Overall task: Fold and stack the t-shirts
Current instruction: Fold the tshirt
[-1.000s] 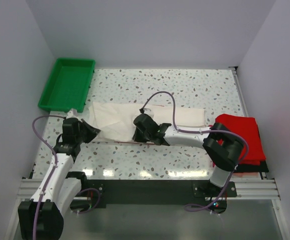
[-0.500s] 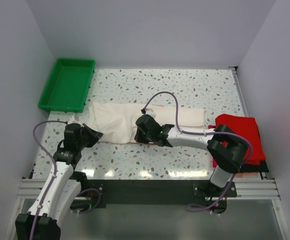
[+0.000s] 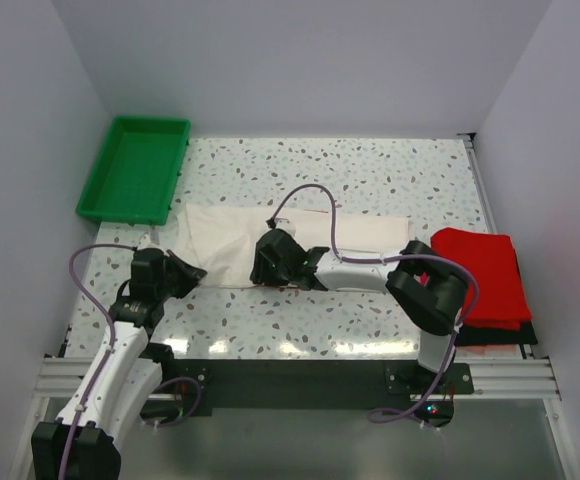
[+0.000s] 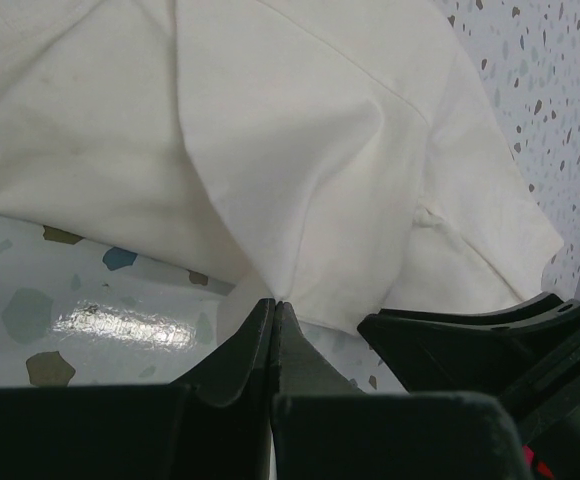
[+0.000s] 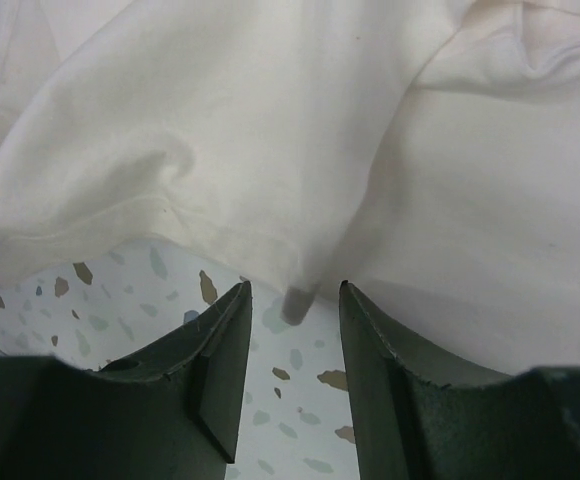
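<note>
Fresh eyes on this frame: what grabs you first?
The white shirt lies rumpled across the middle, with both arms at its near edge. The left gripper is shut on the hem, and the right gripper is open just short of it. Next come the red shirts, stacked at the right edge over a black shirt, and the green tray at far left.

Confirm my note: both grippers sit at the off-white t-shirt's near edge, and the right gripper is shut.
No: the right gripper is open, jaws apart at the hem of the off-white t-shirt, as the right wrist view shows. The left gripper is at that edge too.
</note>
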Tool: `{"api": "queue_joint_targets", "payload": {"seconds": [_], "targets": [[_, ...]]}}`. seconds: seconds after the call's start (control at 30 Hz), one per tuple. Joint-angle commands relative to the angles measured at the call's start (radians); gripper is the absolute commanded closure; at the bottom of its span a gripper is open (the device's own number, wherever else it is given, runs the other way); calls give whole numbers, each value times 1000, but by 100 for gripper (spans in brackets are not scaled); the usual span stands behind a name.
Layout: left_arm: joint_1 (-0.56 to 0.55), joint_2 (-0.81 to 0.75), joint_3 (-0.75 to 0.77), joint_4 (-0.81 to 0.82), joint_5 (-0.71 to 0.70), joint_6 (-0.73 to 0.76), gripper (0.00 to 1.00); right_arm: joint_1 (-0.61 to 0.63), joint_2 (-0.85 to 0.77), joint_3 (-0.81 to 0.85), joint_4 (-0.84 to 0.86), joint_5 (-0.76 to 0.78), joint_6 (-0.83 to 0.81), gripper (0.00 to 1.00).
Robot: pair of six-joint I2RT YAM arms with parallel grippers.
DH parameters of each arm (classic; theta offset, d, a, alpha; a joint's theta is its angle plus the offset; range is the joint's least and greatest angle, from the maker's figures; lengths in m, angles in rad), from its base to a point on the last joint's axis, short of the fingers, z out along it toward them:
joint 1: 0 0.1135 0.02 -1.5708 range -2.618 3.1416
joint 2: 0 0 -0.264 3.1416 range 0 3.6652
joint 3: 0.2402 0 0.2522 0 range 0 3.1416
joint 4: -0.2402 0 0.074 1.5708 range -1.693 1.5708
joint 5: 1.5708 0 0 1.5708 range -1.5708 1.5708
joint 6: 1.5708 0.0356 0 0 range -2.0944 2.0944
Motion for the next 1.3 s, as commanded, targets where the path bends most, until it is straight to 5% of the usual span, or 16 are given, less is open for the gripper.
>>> {"api": "queue_joint_targets", "payload": {"seconds": [0.0, 0.37, 0.93, 1.27], "targets": [[-8, -4, -2, 13, -3, -7, 100, 9, 30, 66, 41, 7, 3, 56], [-17, -33, -6, -13, -2, -16, 100, 6, 41, 72, -4, 26, 2, 99], [-22, -162, 21, -173, -97, -85, 100, -19, -138, -99, 25, -46, -11, 100], [-22, 82, 93, -15, -125, -41, 100, -85, -68, -29, 37, -194, -9, 100]]}}
